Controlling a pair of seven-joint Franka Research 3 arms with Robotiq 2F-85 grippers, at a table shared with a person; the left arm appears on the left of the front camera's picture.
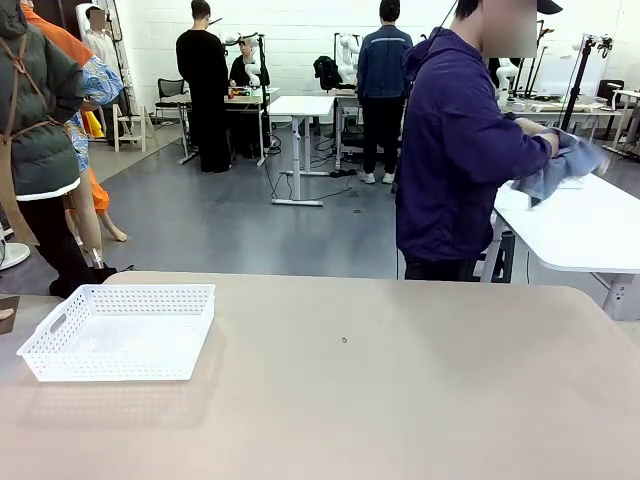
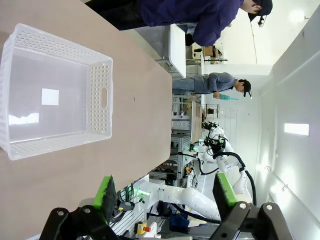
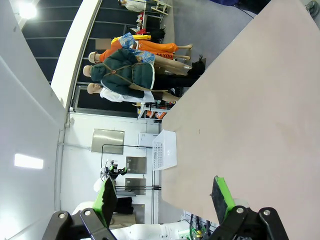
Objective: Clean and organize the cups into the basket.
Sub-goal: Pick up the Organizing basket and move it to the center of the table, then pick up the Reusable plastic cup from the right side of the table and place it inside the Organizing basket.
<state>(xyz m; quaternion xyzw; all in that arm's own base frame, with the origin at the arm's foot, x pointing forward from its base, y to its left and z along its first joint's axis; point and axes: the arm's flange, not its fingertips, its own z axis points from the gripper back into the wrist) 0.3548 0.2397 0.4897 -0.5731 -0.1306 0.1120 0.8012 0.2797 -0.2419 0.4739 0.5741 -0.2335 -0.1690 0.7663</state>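
Observation:
The white lattice basket (image 1: 112, 368) sits empty at the left of the tan table (image 1: 400, 390). The cups are out of view. In the left wrist view my left gripper (image 2: 165, 192) is open, its green pads wide apart with nothing between them, and the basket (image 2: 100, 97) lies ahead of it on the table. My right gripper (image 3: 164, 192) is also open and empty above the table, with the basket (image 3: 165, 150) small and far off at the table's other end.
A person in a purple top (image 1: 450, 150) stands at the far side, turned toward a white side table (image 1: 590, 225), both hands in a blue cloth (image 1: 560, 165). A tiny dark speck (image 1: 344, 340) marks the middle of the tan table.

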